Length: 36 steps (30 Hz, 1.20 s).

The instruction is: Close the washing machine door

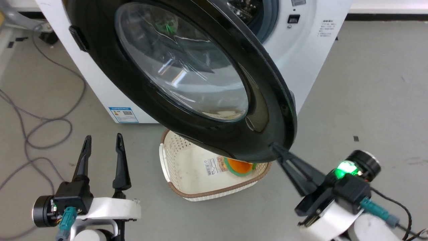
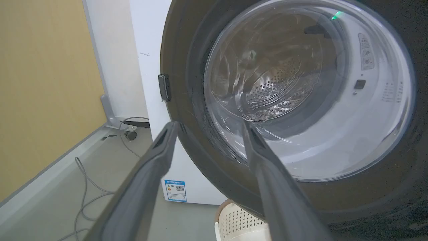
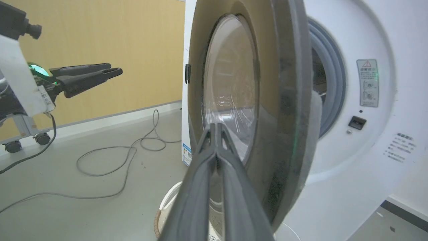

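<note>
The washing machine [image 1: 100, 83] is a white front-loader seen from above, its steel drum showing behind the door. The washing machine door [image 1: 133, 93], glossy black with a bulging glass window, stands swung partly open over the floor. My right gripper [image 1: 276, 148] is shut with nothing in it, and its tips touch the door's lower outer rim. In the right wrist view the joined fingers [image 3: 215, 129] lie against the door [image 3: 287, 100] by the glass. My left gripper [image 1: 103, 140] is open at lower left, short of the door [image 2: 187, 100], with its fingers [image 2: 167, 140] spread.
A cream plastic basket [image 1: 187, 167] with a brown rim sits on the floor under the open door, holding an orange item. Grey cables [image 1: 43, 127] loop on the floor to the left. A yellow wall [image 2: 43, 83] stands beyond.
</note>
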Motion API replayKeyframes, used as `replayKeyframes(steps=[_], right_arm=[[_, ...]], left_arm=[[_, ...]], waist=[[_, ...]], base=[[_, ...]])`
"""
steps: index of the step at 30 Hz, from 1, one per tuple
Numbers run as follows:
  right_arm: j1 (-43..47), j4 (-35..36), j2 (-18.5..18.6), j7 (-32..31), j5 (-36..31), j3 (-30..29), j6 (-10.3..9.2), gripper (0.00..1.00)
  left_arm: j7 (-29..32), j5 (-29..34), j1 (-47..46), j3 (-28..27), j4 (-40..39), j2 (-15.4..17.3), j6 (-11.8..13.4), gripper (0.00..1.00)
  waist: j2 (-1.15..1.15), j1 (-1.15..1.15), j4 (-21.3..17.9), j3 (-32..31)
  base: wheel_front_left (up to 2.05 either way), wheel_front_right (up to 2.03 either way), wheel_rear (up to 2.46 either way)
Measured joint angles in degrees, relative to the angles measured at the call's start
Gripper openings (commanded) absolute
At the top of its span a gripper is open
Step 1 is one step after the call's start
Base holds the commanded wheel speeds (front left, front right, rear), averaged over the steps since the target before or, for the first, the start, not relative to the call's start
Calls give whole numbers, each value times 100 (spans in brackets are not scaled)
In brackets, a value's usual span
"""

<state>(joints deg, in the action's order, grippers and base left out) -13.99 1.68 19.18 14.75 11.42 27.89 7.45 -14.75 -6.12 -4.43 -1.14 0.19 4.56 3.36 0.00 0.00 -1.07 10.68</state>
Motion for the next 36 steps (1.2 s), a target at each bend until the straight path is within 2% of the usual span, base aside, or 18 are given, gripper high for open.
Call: replayKeyframes(steps=[6, 17, 25, 36], right_arm=[[-151, -413, -146, 0, 109, -302, 0, 0], [-1014, -1319, -315, 0, -86, -839, 14, 0], [-1946, -1844, -334, 0, -231, -1437, 13, 0], [-3266, -2617, -290, 0, -437, -1906, 13, 0]], left_arm=[[0, 49, -119, -29, 2, -54, -57, 100], [0, 99, -459, 56, -88, -148, -111, 100], [0, 100, -809, 212, -219, -159, -111, 100], [0, 37, -1199, 371, -276, -167, -47, 100]], waist=[[0, 0, -92, 177], [0, 0, -65, 646], [0, 0, 72, 1223], [0, 1, 342, 1964]], base=[[0, 0, 0], [0, 0, 0], [0, 0, 0], [0, 0, 0]])
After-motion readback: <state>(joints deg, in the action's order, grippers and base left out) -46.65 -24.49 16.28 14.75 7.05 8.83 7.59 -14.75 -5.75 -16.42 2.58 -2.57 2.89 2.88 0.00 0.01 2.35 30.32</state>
